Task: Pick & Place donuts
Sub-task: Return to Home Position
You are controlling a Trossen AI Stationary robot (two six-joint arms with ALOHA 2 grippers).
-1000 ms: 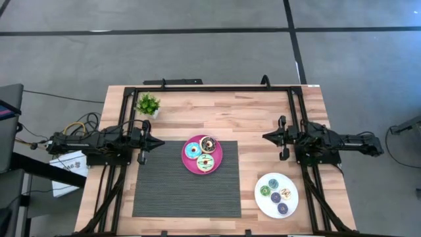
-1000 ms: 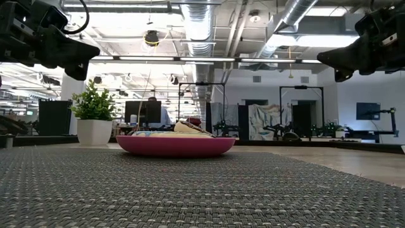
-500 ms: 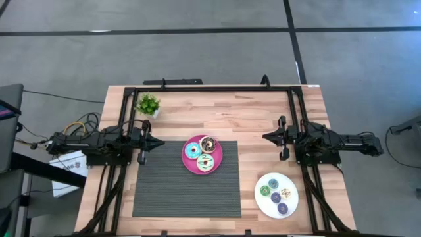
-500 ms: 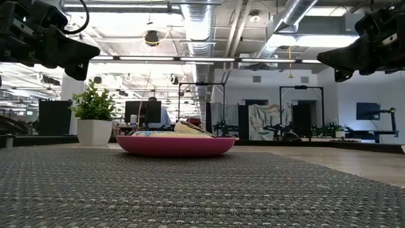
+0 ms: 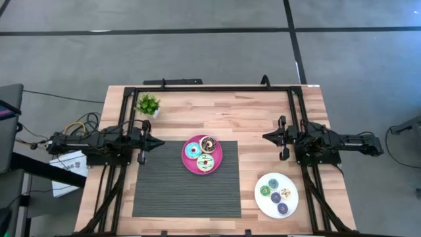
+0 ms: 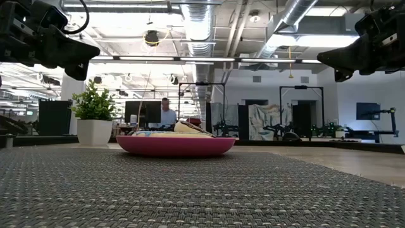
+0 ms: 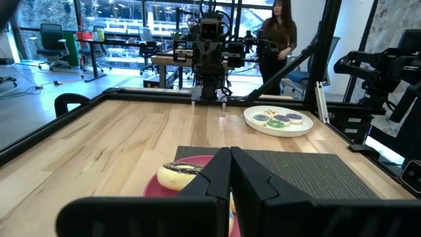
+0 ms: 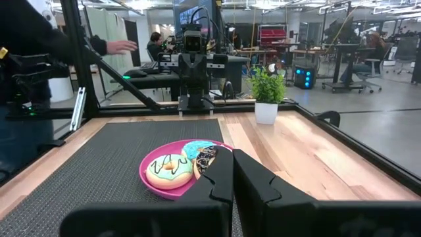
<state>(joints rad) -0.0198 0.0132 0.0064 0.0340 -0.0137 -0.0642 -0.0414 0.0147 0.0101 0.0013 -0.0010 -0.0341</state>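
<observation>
Three donuts sit on the pink plate [image 5: 220, 158] at the mat's far edge: a blue one [image 5: 192, 151], a chocolate-brown one [image 5: 208, 143] and a green-and-cream one [image 5: 205, 162]. Several more donuts [image 5: 276, 193] lie on the white plate [image 5: 260, 201] near the table's right near corner. My left gripper [image 5: 162, 142] hovers shut to the left of the pink plate. My right gripper [image 5: 264, 137] hovers shut to its right. Both point toward the table's middle, above the surface.
A grey woven mat [image 5: 186, 191] covers the table's middle. A small potted plant [image 5: 148, 105] stands at the far left. A black frame [image 5: 210, 88] runs along the table's edges. A person [image 7: 276, 33] stands beyond the right side; another's arm [image 8: 79, 46] shows beyond the left side.
</observation>
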